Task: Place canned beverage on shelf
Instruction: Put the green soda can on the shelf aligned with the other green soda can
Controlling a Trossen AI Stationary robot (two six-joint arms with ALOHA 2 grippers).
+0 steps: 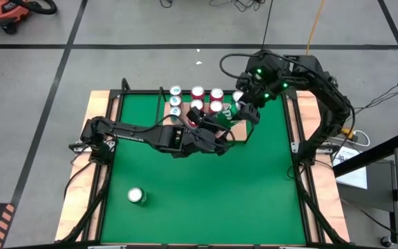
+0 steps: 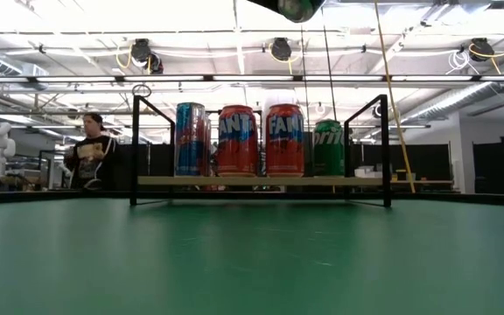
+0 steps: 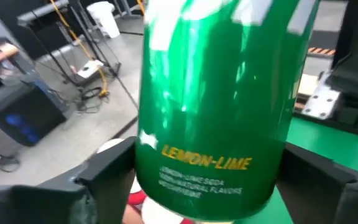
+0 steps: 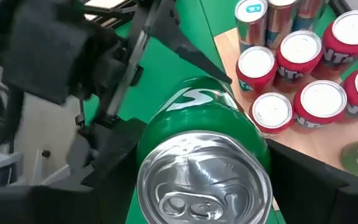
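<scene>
Apparently handover step: green can [image 3: 216, 93] sits between my left pincer [image 1: 214, 129] and right pincer [image 1: 242, 114], can't tell which clamps it. Shelf [image 4: 316, 143] is just beyond the right pincer. Next needs one clean grip, then an upright set-down.

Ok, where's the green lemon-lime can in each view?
High: green lemon-lime can before the shelf, where the arms meet.
Low: top edge, partly cut off.
Left wrist: fills the centre.
Right wrist: lower centre, lid towards camera.
Landmark: red Fanta cans on the shelf.
</scene>
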